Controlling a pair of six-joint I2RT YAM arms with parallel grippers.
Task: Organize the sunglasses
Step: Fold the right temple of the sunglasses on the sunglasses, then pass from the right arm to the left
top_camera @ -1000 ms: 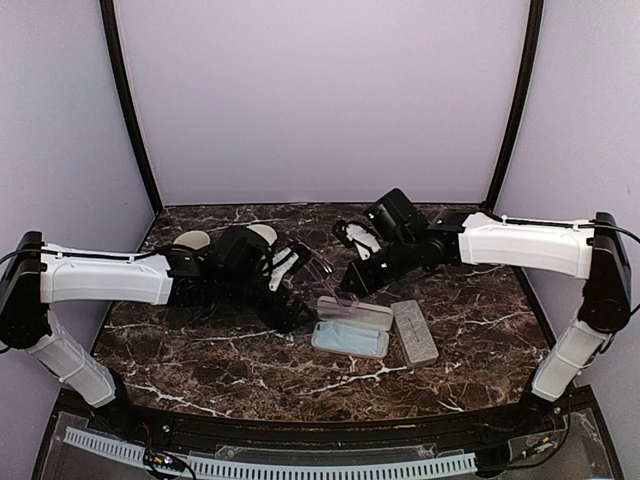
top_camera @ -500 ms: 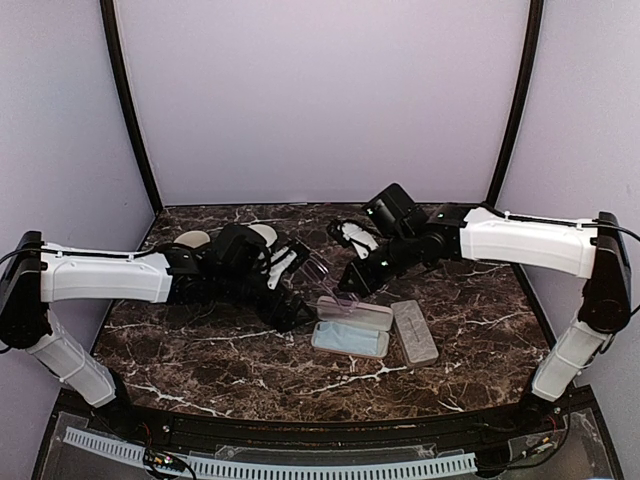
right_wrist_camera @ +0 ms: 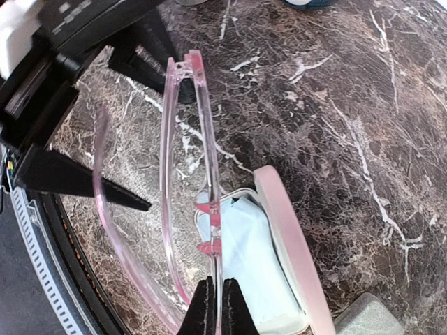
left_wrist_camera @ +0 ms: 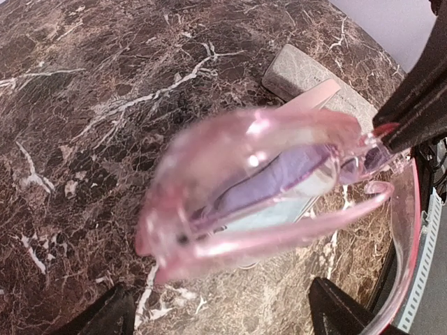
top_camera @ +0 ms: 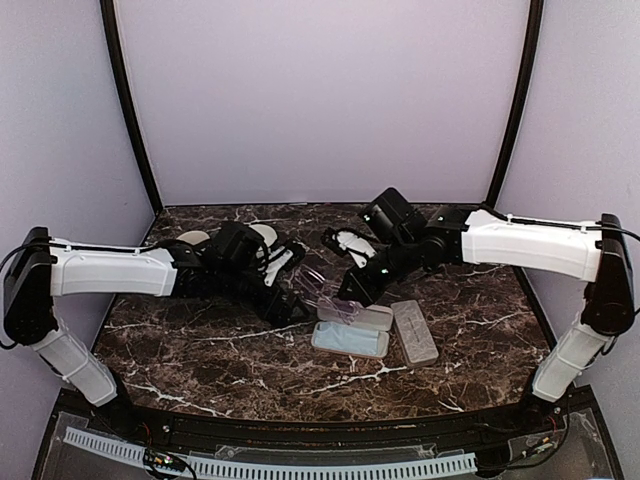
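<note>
The sunglasses (top_camera: 318, 291) have a thin, clear red-pink frame. My right gripper (top_camera: 350, 293) is shut on the frame's front by the nose bridge (right_wrist_camera: 209, 230) and holds them in the air, with one temple arm folded in. Under them lies an open pink case (top_camera: 350, 330) with a light-blue cloth (right_wrist_camera: 244, 255) inside. My left gripper (left_wrist_camera: 223, 317) is open, its two dark fingers wide apart just left of the sunglasses (left_wrist_camera: 258, 188) and not gripping them. One left fingertip (right_wrist_camera: 105, 190) shows close to a temple arm.
A shut grey case (top_camera: 414, 331) lies right of the open case, also in the left wrist view (left_wrist_camera: 307, 80). Two pale rounded things (top_camera: 192, 240) sit at the back left, partly hidden by the left arm. The dark marble table (top_camera: 200, 360) ends at a front rail.
My right gripper has moved the sunglasses only a little, still above the open case. The left gripper has shifted slightly to meet them and stays open.
</note>
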